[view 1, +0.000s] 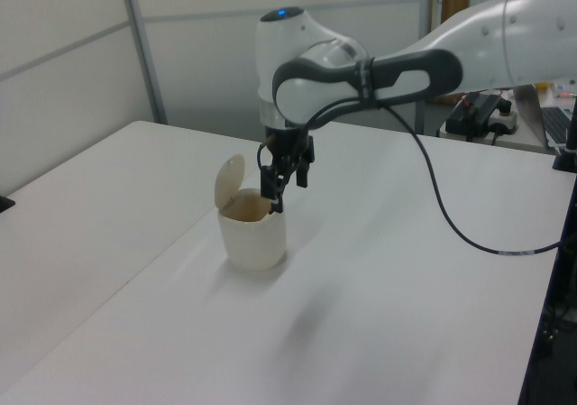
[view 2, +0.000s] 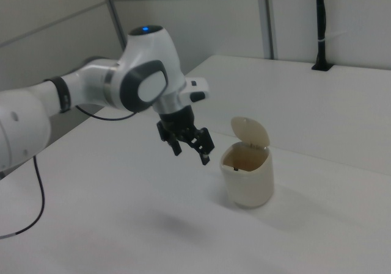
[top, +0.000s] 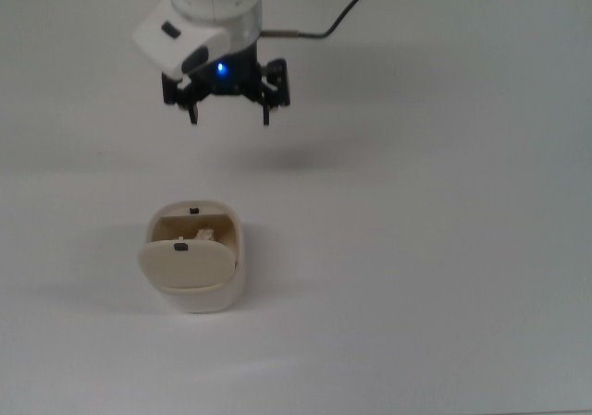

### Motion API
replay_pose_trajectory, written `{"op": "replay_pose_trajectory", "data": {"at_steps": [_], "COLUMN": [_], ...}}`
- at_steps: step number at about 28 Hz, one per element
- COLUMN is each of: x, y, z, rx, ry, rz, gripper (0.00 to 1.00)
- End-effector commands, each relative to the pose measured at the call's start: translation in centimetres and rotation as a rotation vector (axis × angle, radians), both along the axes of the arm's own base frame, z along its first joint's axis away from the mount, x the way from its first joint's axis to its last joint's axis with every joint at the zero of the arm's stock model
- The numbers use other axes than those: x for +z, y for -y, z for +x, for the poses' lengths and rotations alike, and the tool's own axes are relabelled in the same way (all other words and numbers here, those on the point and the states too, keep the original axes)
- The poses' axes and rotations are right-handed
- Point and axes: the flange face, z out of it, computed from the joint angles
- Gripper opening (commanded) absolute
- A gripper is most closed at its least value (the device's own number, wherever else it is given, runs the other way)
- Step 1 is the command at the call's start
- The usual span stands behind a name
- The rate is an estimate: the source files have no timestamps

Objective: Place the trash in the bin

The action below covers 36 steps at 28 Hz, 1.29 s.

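Inside the bin [top: 196, 290], low in the open mouth behind the raised flap lid [top: 185, 262]: the trash [top: 205, 235], a cream scrap just visible in the top view; well apart from it, toward the top view's upper edge: the tool [top: 229, 117], fingers spread and pinching nothing, hanging above the bare desk [top: 444, 249]; in the right view, tool to the right view's left of the bin, clear of the rim; judged: task as good as done, only a retreat left, away from the lid.

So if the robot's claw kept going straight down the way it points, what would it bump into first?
Most likely the bare white table. The open gripper points down and hangs clear of the bin, though depth is hard to judge.
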Motion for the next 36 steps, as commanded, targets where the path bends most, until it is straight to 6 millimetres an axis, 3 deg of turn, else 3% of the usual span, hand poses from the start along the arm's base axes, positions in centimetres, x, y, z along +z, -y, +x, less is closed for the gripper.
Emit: {"op": "replay_pose_trajectory", "data": {"at_steps": [1, 6, 12, 36], "x": [3.9, 7.3, 9.2, 9.1], "y": [0.2, 0.8, 1.6, 1.7], "z": [-3.2, -6.1, -7.0, -7.1], "rx": [-0.031, -0.066, -0.083, -0.073], "ry": [-0.040, -0.062, -0.036, -0.046], "rz": [-0.011, -0.015, -0.014, -0.013], "gripper": [1.00, 1.00, 1.00, 1.00]}}
